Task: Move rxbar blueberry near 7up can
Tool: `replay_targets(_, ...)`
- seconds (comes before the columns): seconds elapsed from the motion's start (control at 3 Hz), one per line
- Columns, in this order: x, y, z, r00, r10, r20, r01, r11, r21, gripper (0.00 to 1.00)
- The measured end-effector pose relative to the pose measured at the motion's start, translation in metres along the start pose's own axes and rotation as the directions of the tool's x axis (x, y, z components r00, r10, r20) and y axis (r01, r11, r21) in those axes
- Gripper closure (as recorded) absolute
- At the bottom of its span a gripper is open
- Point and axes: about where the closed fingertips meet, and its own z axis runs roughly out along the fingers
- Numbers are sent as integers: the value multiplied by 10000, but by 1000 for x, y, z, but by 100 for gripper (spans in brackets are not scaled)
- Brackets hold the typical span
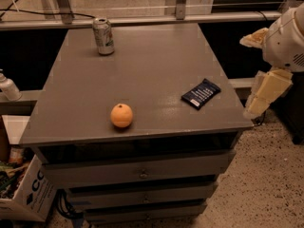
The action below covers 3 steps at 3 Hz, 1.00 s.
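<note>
Dim room, speckled floor (278, 184), metal rail (152, 20) running behind a grey cabinet (156, 56) with a flat top and drawers (142, 173) below.

We see three things on the top. The 7up can (103, 36) stands upright near the back left corner. The rxbar blueberry (201, 93) lies flat near the right edge, toward the front, turned at an angle to that edge, with its white text lines facing up. An orange (121, 115) sits near the front edge, left of centre.

Bar and can are well apart, at roughly opposite corners of the top. The orange is nearer the bar than the can is, but touches neither.

The gripper (264, 93) is off the cabinet, out past its right edge well above the height of the top and near the front right corner. It hangs pointing down under the white arm (287, 37). It is near the bar but not over the top and not touching the bar. It holds nothing that we can see. It is open.

Off to the left, a white bottle (8, 86) stands on a lower ledge beside the cabinet. A cardboard box (27, 196) with dark lettering sits on the floor at the front left corner.
</note>
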Motion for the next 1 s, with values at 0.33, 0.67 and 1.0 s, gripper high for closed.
replay_targets(0.33, -3, -17, 33, 9985, -97, 546, 120, 9991, -405, 0)
replay_targets(0.67, -1, -30, 70, 9952, 171, 959, -81, 9956, -938, 0)
replay_targets(1.0, -4, -35, 102, 9908, 357, 1306, -168, 9895, -1436, 0)
